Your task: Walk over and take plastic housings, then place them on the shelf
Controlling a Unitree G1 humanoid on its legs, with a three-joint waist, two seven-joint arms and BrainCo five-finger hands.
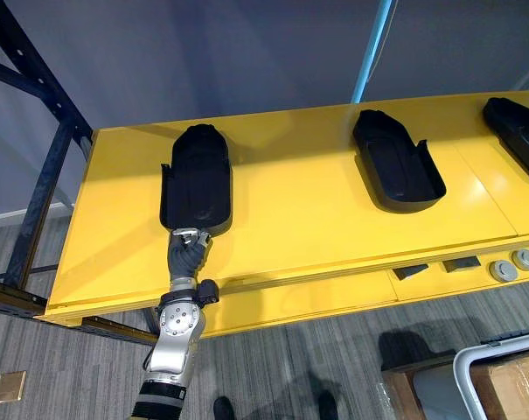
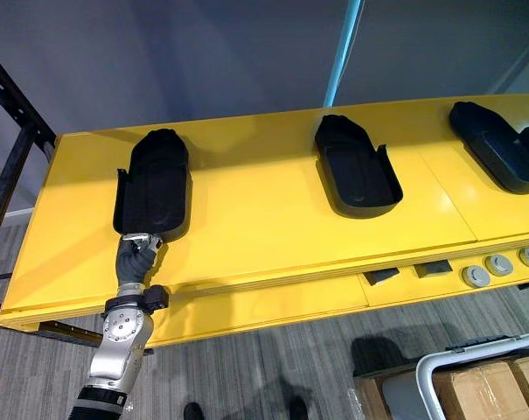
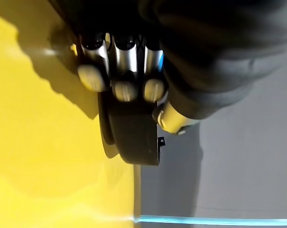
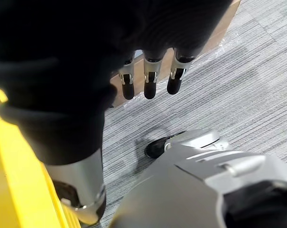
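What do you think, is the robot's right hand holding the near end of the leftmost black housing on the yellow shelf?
No, it is the left hand that touches the near end of the leftmost black housing on the yellow shelf; the left eye view shows it. The right hand hangs open.

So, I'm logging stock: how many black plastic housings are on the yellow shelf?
3. The left housing sits far left on the shelf, touched by the left hand; the middle housing mid-shelf; the right housing at the view's right edge, cut off. More may lie beyond.
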